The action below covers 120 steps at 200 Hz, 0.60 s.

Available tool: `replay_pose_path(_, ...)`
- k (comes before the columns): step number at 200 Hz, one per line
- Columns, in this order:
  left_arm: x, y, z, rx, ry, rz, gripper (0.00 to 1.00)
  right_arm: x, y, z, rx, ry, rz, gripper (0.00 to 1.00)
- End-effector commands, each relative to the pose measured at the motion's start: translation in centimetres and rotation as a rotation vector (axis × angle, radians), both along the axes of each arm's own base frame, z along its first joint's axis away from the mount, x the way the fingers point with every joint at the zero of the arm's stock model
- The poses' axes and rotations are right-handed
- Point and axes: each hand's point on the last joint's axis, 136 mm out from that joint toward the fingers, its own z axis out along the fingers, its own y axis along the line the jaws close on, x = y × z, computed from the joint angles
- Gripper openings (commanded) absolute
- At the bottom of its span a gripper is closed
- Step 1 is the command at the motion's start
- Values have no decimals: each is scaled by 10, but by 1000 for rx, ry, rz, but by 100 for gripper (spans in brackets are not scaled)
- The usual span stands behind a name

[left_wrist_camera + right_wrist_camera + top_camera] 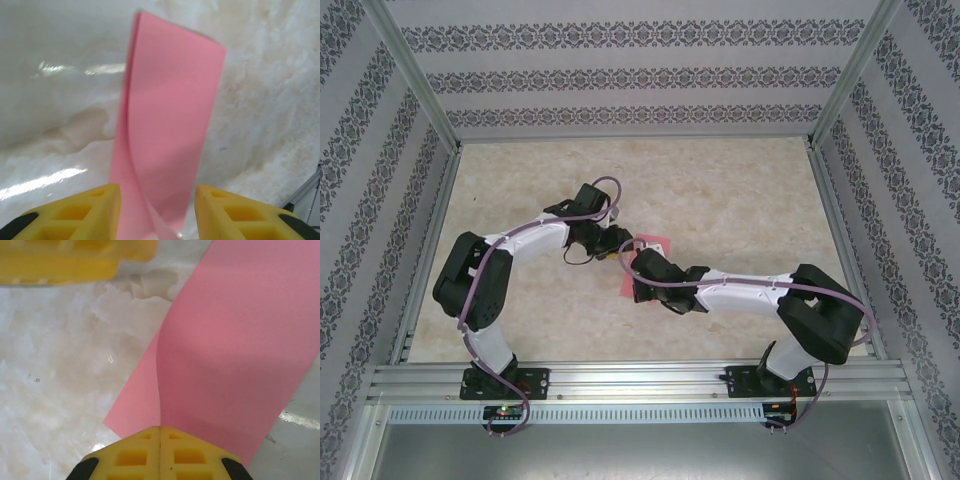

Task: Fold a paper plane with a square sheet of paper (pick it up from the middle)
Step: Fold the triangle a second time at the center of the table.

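Paper sheet (653,243), pink and doubled over, is found mid-worktop (740,200) between both tools. Right tool (160,432) is pressed together, pinching the sheet's upper layer at its free edge. Left tool (157,192) is spread, straddling the strip. Edges should be aligned before the crease is pressed flat. From above, the sheet is mostly covered by arms, so the layer count cannot be told.

- The tabletop (740,200) has a beige, marble-looking finish with cloudy streaks, glossy enough that the left wrist view catches white glare streaks (80,70) on it.
- The walls (620,80) on three sides are papered in pale stripes alternating with dark ornamental bands.
- Two silver metal posts (413,75) slant up from the back corners.
- A ribbed aluminium rail (640,378) runs along the near edge.
- Just below it sits a slotted strip (640,412), then a plain grey panel (620,450).
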Motion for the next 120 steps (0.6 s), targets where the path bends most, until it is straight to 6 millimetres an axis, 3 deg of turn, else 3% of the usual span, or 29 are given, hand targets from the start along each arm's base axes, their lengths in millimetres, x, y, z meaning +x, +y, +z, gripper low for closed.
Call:
replay_pose_path(1,-4,11,-4,16,-5,28,41,2,13,16,150,13,35,0)
replay_pose_path(41,-23,-1,-4,-43,13,-56,31,7,-1,6,234,86,26,0)
replay_pose_path(120,-45,-20,-18,-34,45,-173,26,15,-23,-1,239,142,14,1)
